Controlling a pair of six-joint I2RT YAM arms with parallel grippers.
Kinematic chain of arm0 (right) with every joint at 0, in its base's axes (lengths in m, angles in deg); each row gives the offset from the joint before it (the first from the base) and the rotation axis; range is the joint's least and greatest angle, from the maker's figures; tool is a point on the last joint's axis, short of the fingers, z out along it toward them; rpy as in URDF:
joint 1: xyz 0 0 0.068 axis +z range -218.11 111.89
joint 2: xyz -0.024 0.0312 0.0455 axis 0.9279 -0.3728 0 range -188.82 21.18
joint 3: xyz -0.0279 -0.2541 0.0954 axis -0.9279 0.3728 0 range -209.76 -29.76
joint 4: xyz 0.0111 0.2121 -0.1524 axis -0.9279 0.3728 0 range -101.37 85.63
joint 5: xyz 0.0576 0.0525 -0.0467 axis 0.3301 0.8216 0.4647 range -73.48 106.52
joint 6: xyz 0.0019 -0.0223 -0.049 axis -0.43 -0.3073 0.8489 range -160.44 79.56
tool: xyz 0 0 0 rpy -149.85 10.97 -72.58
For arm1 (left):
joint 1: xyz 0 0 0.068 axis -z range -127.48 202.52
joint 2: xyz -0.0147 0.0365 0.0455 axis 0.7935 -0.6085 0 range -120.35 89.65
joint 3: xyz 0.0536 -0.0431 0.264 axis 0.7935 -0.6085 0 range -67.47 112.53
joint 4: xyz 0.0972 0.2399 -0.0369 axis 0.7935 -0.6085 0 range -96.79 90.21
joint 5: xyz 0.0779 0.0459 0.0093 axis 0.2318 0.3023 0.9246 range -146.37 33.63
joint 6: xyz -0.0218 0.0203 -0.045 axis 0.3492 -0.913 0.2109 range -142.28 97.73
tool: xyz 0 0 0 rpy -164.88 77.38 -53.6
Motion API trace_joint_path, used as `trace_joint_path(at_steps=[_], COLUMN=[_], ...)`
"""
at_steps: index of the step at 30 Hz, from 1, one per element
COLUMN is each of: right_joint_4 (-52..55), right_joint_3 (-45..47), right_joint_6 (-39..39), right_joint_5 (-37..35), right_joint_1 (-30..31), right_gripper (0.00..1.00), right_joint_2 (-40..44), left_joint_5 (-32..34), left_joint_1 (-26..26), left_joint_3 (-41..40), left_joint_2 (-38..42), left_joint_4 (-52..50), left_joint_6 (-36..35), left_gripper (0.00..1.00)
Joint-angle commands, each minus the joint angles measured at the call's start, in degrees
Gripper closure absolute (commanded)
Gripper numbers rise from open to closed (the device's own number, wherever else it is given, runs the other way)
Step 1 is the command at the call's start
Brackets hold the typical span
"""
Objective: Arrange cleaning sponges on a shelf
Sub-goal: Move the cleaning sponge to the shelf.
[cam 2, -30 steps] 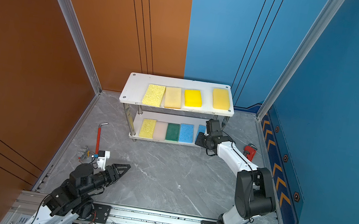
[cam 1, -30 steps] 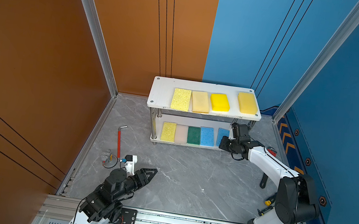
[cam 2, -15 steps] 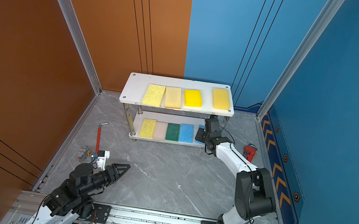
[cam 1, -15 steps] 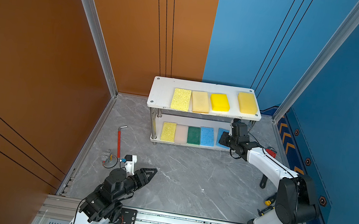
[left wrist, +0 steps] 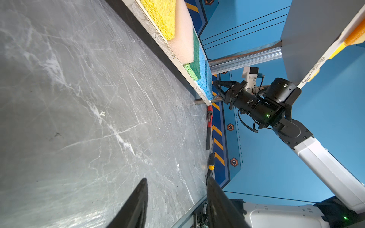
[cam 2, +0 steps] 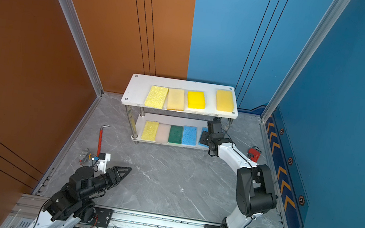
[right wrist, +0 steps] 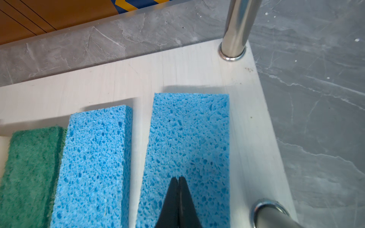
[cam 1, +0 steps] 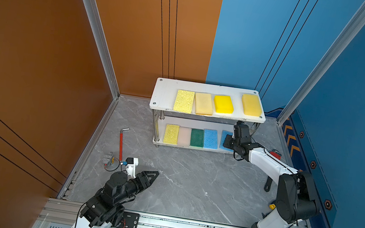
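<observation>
Marble floor (cam 1: 190, 185) bears the shelf (cam 1: 162, 91); its end blue sponge (right wrist: 189, 134) lies long-axis front-to-back under the closed right gripper (right wrist: 179, 178), perhaps touching; left gripper (left wrist: 177, 178) half-open, empty.

Shelf (cam 1: 162, 91): one, two white boards.
Thick yellow sponges (cam 1: 223, 104): three, all on the upper board.
Porous pale-yellow sponges (cam 1: 183, 101): two, one per board.
Blue sponges (cam 1: 210, 139): two, lower board.
Dark green sponge (cam 1: 197, 137): one.
Pinkish-beige sponge (cam 1: 184, 136): one.
Sponges altogether: nine.
Red tools: two, a hex key (cam 1: 120, 143) and a wrench (cam 2: 254, 153).
</observation>
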Motion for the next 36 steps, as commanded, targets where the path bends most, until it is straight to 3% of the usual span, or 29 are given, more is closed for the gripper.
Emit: trace_joint_path(at_steps=[1, 9, 36], right_joint_4=[2.09, 2.94, 6.16], right_joint_3=[-2.15, -1.75, -3.65], right_joint_6=[1.12, 1.71, 2.47], right_joint_5=[-2.23, -1.44, 6.48], right_joint_1=[-0.71, -2.01, -2.92], right_gripper=[1.00, 1.00, 1.00], right_joint_2=[-0.95, -1.10, -6.76], left_joint_5=[-1.99, -4.71, -4.74], left_joint_1=[-1.13, -2.98, -3.36], left_joint_3=[-0.92, -0.51, 0.61], left_joint_2=[0.42, -0.87, -1.63], left_joint_4=[-1.60, -1.45, -2.12], left_joint_6=[-1.46, -1.89, -2.24], left_gripper=[0.51, 0.51, 0.51])
